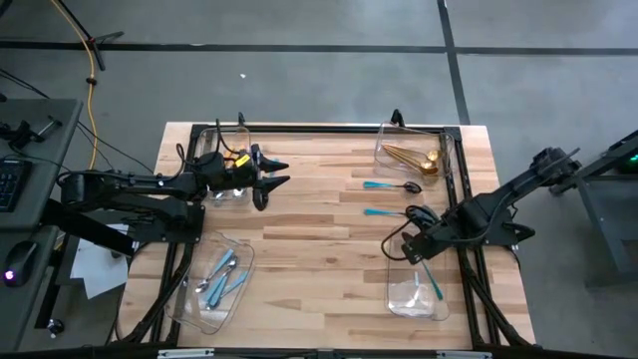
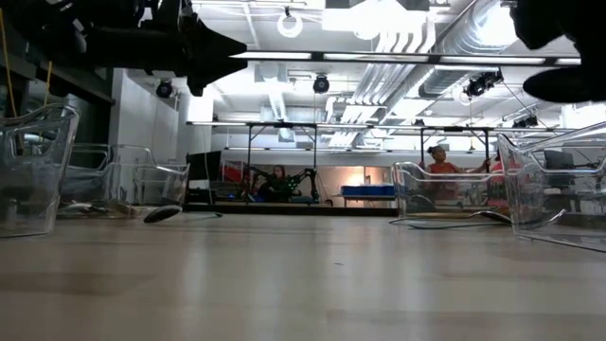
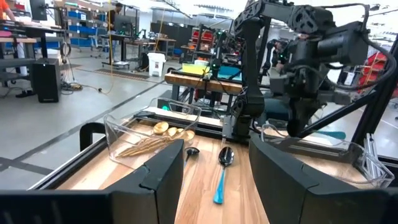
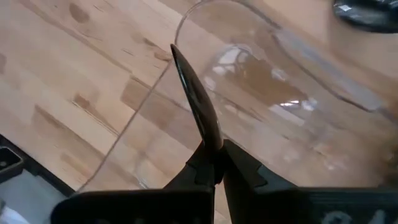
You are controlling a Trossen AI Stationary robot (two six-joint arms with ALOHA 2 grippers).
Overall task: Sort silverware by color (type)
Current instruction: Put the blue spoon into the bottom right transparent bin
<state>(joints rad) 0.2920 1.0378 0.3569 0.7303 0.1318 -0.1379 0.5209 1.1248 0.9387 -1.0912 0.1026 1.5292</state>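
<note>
Black utensil (image 4: 198,102) sits pinched in the right claw (image 4: 214,163), over the near-right clear bin (image 1: 419,297); its handle is teal. Left to right on the surface (image 1: 319,239): left claw (image 1: 271,178) spread apart and empty, blue-handled pieces (image 1: 221,276) binned, two teal-handled black spoons (image 1: 391,185) loose, gold pieces (image 1: 414,158) binned. No legible writing.
</note>
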